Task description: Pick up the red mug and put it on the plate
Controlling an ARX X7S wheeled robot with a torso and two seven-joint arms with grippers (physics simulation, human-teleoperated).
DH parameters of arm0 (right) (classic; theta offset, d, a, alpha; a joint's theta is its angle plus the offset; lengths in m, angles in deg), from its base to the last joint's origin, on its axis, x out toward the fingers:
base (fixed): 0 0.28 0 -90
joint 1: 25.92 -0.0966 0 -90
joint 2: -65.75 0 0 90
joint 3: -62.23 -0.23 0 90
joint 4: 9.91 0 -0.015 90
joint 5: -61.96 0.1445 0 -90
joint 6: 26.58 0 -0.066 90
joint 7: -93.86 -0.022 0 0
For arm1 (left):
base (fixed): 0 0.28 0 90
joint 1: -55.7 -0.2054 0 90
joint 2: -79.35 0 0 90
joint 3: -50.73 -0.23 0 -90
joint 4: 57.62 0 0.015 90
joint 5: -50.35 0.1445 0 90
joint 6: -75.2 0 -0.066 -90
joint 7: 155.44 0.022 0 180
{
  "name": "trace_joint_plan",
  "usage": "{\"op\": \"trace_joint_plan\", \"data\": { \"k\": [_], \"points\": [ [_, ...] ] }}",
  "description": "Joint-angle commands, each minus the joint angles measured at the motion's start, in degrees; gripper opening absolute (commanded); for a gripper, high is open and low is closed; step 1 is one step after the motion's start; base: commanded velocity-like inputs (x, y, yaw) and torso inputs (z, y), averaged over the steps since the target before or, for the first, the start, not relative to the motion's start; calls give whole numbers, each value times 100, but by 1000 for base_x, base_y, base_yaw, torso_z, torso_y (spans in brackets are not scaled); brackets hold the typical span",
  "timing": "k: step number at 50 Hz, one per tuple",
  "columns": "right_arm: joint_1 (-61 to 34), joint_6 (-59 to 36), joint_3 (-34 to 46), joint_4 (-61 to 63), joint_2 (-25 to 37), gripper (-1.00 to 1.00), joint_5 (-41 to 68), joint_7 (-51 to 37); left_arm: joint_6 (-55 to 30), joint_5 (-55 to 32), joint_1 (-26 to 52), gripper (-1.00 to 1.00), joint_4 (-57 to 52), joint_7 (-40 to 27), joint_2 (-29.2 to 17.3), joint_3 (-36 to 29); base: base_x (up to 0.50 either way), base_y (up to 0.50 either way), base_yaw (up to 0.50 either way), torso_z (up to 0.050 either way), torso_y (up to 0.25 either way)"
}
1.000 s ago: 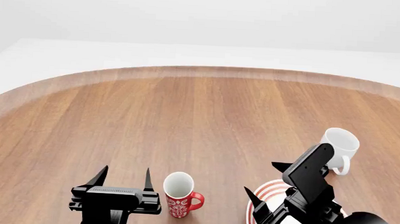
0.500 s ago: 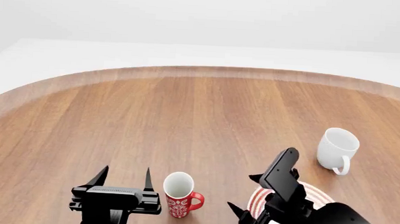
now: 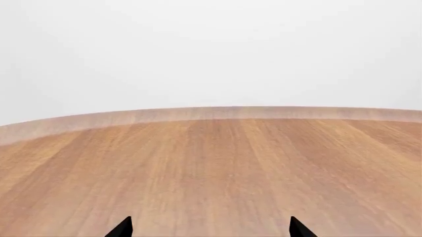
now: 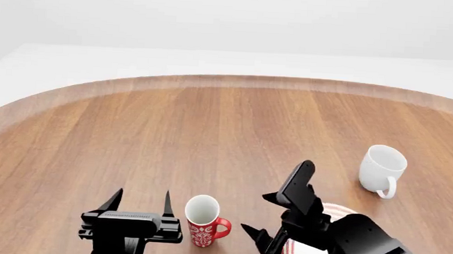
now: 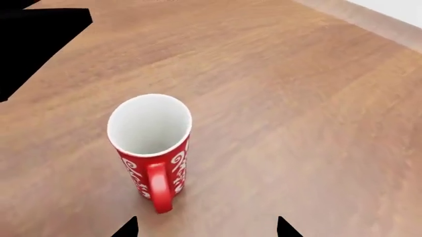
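While the left gripper [image 4: 139,203] idles spread, the right gripper [image 4: 267,215], jaws apart, has swung off the plate [image 4: 338,213] toward the red mug [image 4: 203,220], standing upright just ahead, so a grasp looks imminent.

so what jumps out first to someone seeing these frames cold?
The red mug with its white pattern, upright near the table's front edge, handle toward the right gripper. That gripper hangs open just beside it, partly over the red-ringed plate. A plain white mug stands apart at the far right, and the left gripper sits open on the red mug's other side.
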Motion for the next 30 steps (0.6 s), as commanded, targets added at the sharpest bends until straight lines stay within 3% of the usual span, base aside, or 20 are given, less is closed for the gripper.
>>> {"op": "trace_joint_plan", "data": {
  "k": [1,30],
  "points": [
    [-312,468,226,-904,-410,100,-111,334,-11,-25,-4,100,-10,-26,-24,-25,0,0,0,0,0],
    [-638,1601,464,-2661,-1098,100,-204,894,73,-75,56,100,136,-58,-54,-86,0,0,0,0,0]
  ]
}}
